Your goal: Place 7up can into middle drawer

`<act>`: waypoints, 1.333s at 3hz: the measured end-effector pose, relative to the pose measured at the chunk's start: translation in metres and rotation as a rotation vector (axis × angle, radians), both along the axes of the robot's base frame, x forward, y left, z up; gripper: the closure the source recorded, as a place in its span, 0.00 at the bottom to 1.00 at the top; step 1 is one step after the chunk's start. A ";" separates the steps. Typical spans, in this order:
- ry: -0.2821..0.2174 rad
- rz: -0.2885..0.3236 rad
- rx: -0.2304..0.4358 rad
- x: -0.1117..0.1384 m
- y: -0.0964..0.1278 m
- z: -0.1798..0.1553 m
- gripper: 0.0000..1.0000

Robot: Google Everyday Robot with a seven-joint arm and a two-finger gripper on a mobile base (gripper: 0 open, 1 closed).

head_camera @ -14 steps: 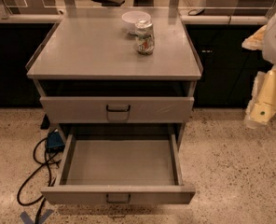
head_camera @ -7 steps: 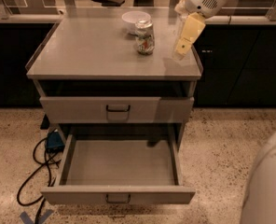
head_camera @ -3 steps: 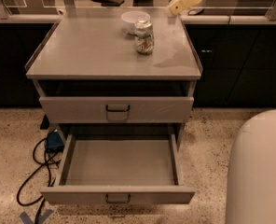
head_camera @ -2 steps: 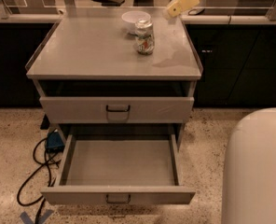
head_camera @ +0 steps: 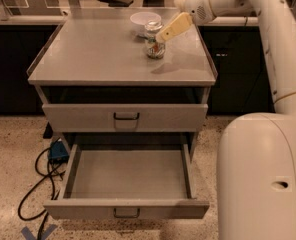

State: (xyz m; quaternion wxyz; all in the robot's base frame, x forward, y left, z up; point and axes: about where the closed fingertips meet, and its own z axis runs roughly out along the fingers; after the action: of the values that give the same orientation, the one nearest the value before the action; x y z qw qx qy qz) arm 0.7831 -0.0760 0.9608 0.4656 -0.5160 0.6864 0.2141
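Note:
The 7up can stands upright on the cabinet top, just in front of a white bowl. My gripper reaches in from the upper right and its cream tip is at the can's upper right side, touching or almost touching it. The middle drawer is pulled out wide open at the bottom of the cabinet and holds nothing. The upper drawer above it is closed.
My white arm runs down the right side, and a thick part of it is right of the open drawer. A blue box and black cables lie on the floor at the left. A dark counter runs behind the cabinet.
My gripper has come down and to the left from above the cabinet's back right corner to the can. The can, the bowl and the drawers have not moved.

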 end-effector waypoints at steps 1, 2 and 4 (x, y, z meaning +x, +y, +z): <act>0.041 0.043 0.029 0.005 0.024 -0.024 0.00; 0.045 0.046 0.032 0.006 0.026 -0.026 0.00; 0.098 0.028 0.075 0.026 0.042 -0.056 0.00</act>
State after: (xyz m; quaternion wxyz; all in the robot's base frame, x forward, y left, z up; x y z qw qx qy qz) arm 0.8088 -0.0337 0.9052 0.4471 -0.4967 0.6927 0.2712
